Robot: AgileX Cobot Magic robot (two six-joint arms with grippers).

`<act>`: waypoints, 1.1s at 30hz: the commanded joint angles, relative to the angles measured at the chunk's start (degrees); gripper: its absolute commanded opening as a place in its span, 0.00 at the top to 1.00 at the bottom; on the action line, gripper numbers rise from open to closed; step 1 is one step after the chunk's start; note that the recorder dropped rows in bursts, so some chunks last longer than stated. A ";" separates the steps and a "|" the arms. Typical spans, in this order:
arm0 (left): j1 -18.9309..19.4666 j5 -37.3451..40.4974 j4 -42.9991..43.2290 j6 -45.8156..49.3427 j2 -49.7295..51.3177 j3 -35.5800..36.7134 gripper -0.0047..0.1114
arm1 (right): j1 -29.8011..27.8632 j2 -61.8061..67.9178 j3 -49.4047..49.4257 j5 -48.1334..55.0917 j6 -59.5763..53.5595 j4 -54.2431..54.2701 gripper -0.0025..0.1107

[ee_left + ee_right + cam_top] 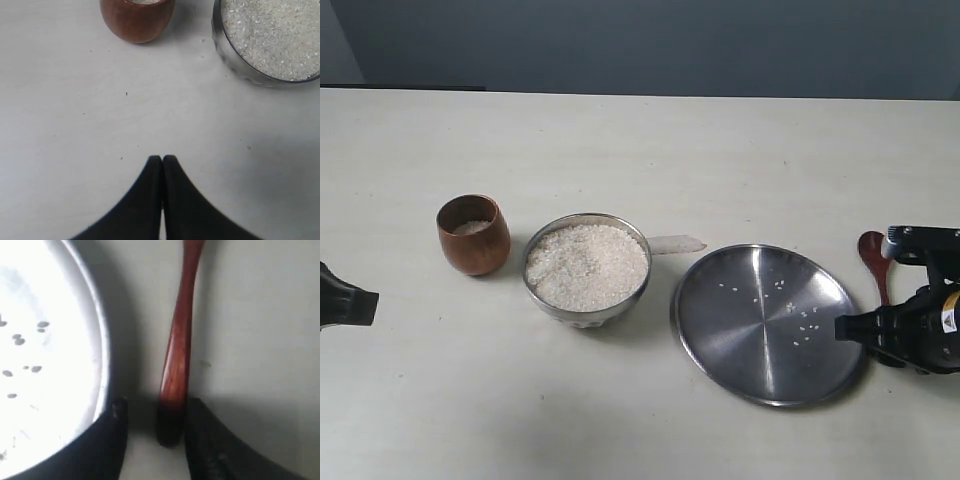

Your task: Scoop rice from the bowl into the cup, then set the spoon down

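Note:
The steel bowl (582, 318) stands left of centre, heaped with white rice (588, 265). To its left is the brown wooden cup (473, 235), with a little rice inside. The reddish spoon (873, 252) lies on the table just right of the plate. My right gripper (888, 322) is open low over the handle's near end. In the right wrist view the handle (180, 340) lies between the fingers (205, 440), with a gap on the plate side. My left gripper (350, 300) is shut and empty at the left edge. Its wrist view shows the cup (137, 20) and bowl (227, 55) ahead.
A flat steel plate (765, 325) with several stray grains lies between the bowl and the spoon; its rim (102, 365) runs close beside the right gripper. A pale flat strip (675, 243) lies just right of the bowl on the table.

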 commanded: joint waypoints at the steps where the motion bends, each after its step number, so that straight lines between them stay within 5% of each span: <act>1: -0.11 -0.23 0.24 0.03 0.02 0.37 0.96 | -0.16 -0.76 0.83 -2.27 1.00 -1.84 0.73; 7: -0.11 0.00 0.12 0.03 0.02 0.37 0.96 | -0.16 -0.76 0.83 -0.89 1.00 -2.74 0.78; 11: -0.11 0.00 0.01 0.03 0.02 0.37 0.96 | -0.16 -0.76 0.20 1.69 1.10 -2.74 0.98; 33: -0.11 -0.50 -0.20 0.03 0.02 0.37 0.96 | -0.16 -3.02 -4.71 6.46 2.10 -8.68 0.98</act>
